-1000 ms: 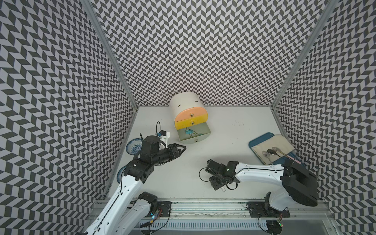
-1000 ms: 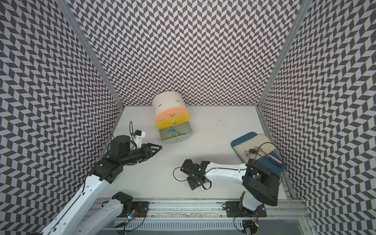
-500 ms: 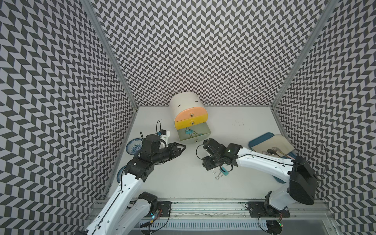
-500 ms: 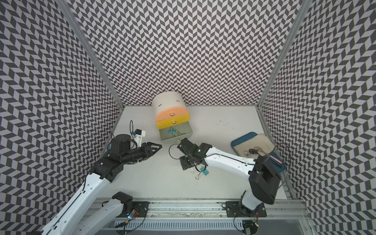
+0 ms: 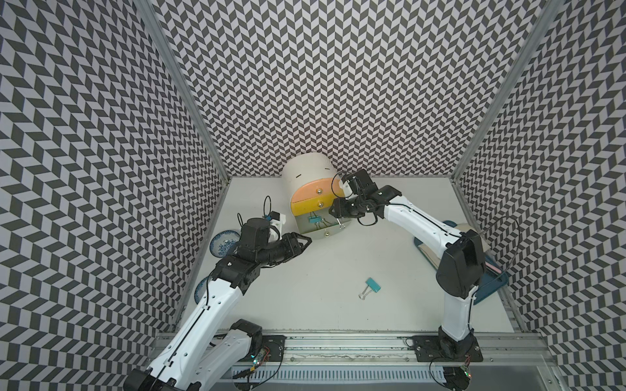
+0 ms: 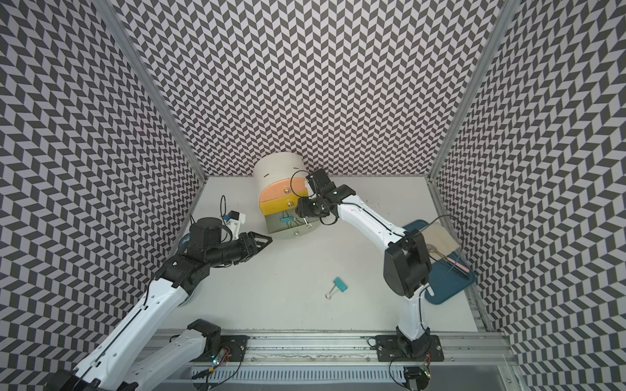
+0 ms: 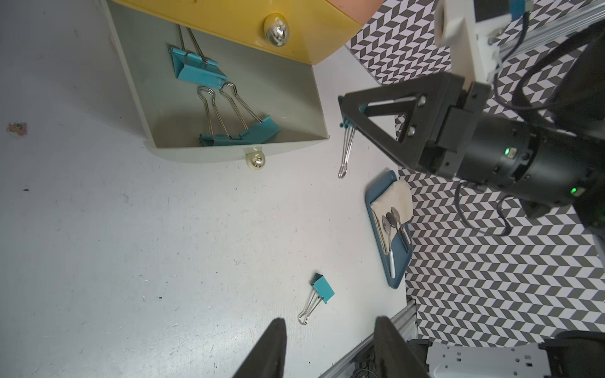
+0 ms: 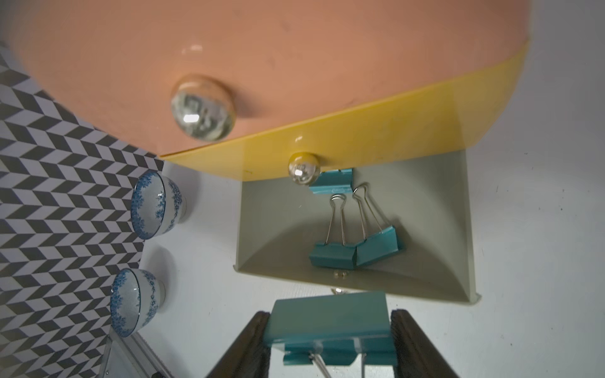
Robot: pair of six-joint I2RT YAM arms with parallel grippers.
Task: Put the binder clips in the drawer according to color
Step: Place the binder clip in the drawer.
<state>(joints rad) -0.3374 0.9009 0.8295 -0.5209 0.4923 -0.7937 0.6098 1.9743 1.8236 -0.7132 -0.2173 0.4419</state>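
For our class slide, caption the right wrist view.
Right gripper holds a teal binder clip before the open grey drawer, three teal clips inside.

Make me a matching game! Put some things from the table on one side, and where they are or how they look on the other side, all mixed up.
Things:
1. grey drawer
2. yellow drawer
3. loose teal binder clip
4. spoons

Places and states:
A. lying on the blue tray
B. shut
C. pulled open, with teal binder clips inside
D. alone on the table

Pairs: 1-C, 2-B, 3-D, 4-A
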